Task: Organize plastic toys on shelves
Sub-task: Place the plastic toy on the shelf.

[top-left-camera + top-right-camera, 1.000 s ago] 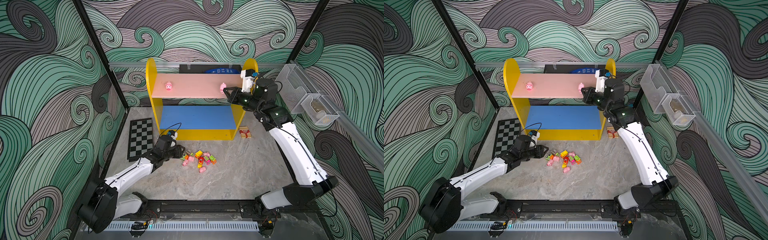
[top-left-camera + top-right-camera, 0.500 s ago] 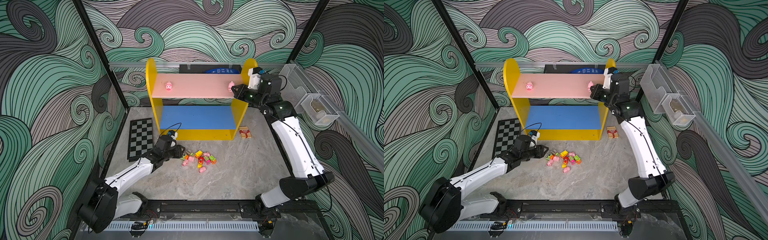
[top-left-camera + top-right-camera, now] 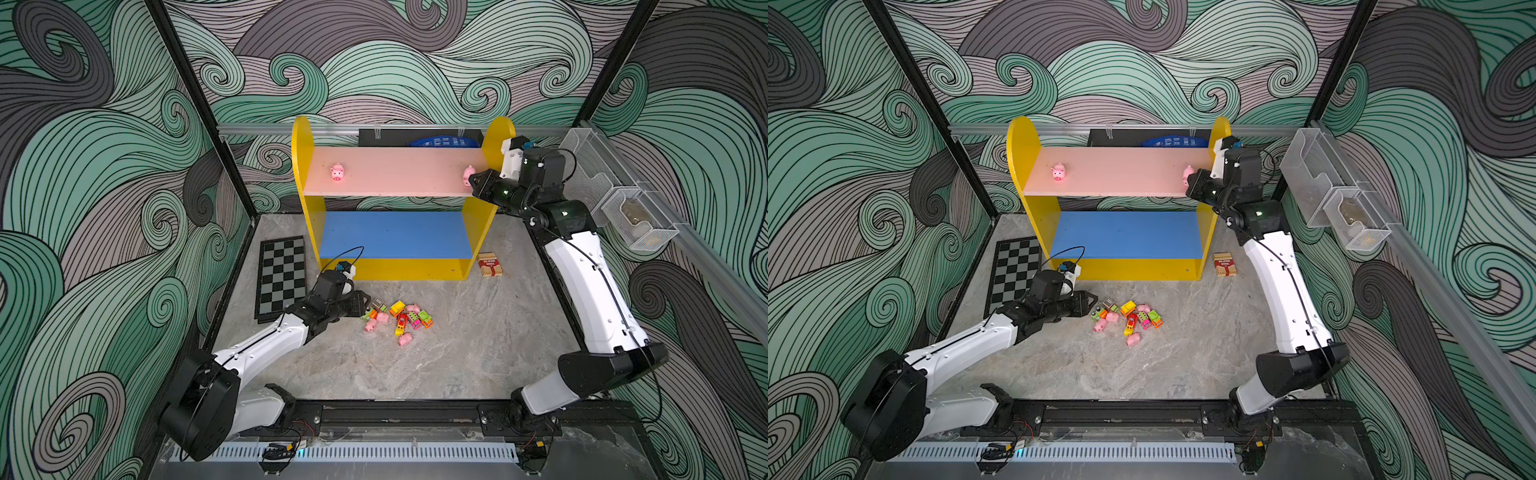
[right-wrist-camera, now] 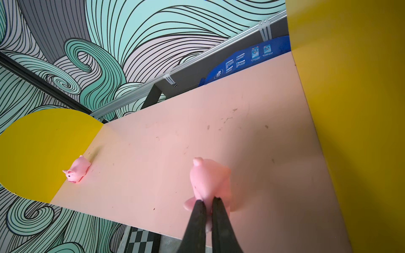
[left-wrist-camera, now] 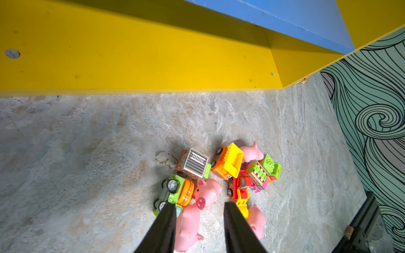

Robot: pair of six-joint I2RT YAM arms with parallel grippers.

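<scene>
TOYS GO UP, ONE PIG AT A TIME: Two robot arms work at sorting toys onto the yellow shelves point(image 3: 309, 208), with most of the job judged yet to do.

At left, the left hand point(image 5: 199, 206) hangs low over the worktop point(image 3: 478, 353), half open and holding nothing. Its fingers point(image 5: 166, 221) straddle the near edge of the pile point(image 3: 397, 318), where four pigs lie jumbled with small vehicles. A loose pig point(image 5: 188, 225) lies between the fingers and a green truck point(image 5: 175, 190) sits just beside one tip. Whether the tips touch anything cannot be told. This arm appears to be lining up a pick. That calls for a short drop and a clean close on one pig, without catching the toys packed against it.

On the pink upper board point(image 3: 399, 172), a shelved pig point(image 3: 337, 171) stands near the left panel. The blue lower board point(image 3: 395, 235) holds no toys.

At the upper board's right end, close to the right panel, the right hand point(image 4: 208, 199) pinches the held pig point(image 4: 208, 177) by one end, fingers nearly together. The pig is at or just above the board; contact cannot be told. The step here looks like placement. Next the hand must settle the pig, let go and back out without tipping it.
</scene>
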